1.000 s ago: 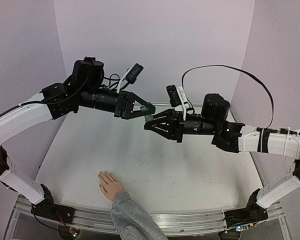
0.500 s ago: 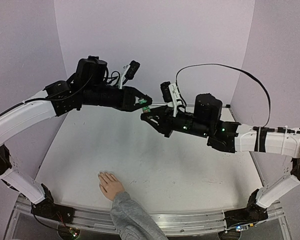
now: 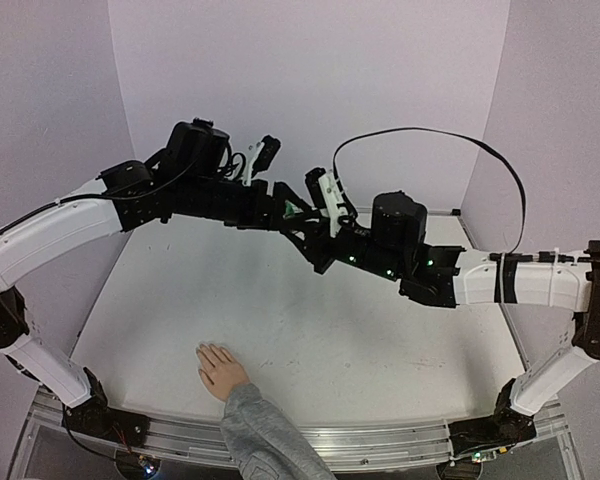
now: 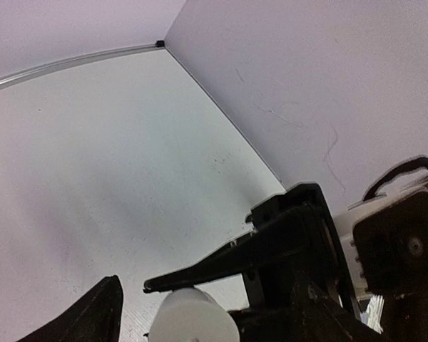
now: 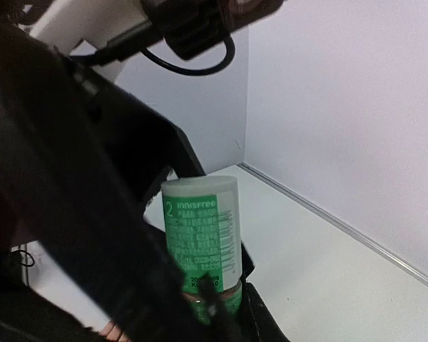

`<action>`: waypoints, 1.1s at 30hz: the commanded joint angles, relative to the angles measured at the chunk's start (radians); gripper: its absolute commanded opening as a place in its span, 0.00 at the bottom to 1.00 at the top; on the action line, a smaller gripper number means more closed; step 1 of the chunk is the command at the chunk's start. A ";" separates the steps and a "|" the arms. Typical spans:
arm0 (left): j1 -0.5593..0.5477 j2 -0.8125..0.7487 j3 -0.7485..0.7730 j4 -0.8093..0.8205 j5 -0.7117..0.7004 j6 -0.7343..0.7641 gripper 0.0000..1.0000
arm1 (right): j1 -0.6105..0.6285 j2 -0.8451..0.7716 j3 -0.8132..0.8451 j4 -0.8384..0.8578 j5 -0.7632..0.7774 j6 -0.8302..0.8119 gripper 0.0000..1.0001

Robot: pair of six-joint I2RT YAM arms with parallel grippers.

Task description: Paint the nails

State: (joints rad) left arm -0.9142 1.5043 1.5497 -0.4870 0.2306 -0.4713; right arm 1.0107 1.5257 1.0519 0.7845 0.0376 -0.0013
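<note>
The small flesh-coloured hand [image 3: 220, 368] with a grey knit sleeve [image 3: 265, 437] lies palm down at the table's near edge; its nails are too small to make out. High above the table's middle, my right gripper [image 3: 304, 228] is shut on the base of a small bottle [image 5: 200, 228] with a green label and a whitish cap [image 4: 192, 318]. My left gripper [image 3: 290, 208] stands open around that cap. One of its fingers [image 4: 98, 315] is clear of the cap's side. The hand's fingertips [image 5: 108, 330] show far below the bottle.
Lilac walls close the table [image 3: 380, 340] on the left, back and right. A black cable [image 3: 430, 135] loops above the right arm. A metal rail [image 3: 380, 440] runs along the near edge between the arm bases.
Both grippers have risen and pushed closer together. The left gripper closed on the bottle's cap and has now spread open again. The hand has not moved.
</note>
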 commanded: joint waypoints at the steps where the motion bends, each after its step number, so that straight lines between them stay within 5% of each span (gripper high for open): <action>1: 0.019 -0.111 0.009 -0.012 0.087 0.041 0.90 | -0.038 -0.083 -0.009 0.102 -0.272 0.025 0.00; 3: 0.043 -0.141 0.005 -0.023 0.142 0.049 0.99 | -0.053 -0.095 -0.013 0.087 -0.359 0.041 0.00; 7: 0.091 -0.165 0.035 -0.091 0.257 0.063 0.99 | -0.061 -0.099 0.003 0.009 -0.436 0.029 0.00; 14: 0.100 -0.065 0.205 -0.374 0.357 0.159 0.84 | -0.063 -0.070 0.049 -0.059 -0.479 0.013 0.00; 22: 0.099 0.002 0.282 -0.472 0.393 0.200 0.87 | -0.063 -0.038 0.081 -0.078 -0.481 0.018 0.00; 33: 0.098 0.022 0.308 -0.476 0.331 0.206 0.60 | -0.063 -0.016 0.100 -0.097 -0.490 0.015 0.00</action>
State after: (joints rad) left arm -0.8154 1.5410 1.8065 -0.9699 0.5900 -0.2840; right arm 0.9497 1.5078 1.0988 0.6468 -0.4309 0.0181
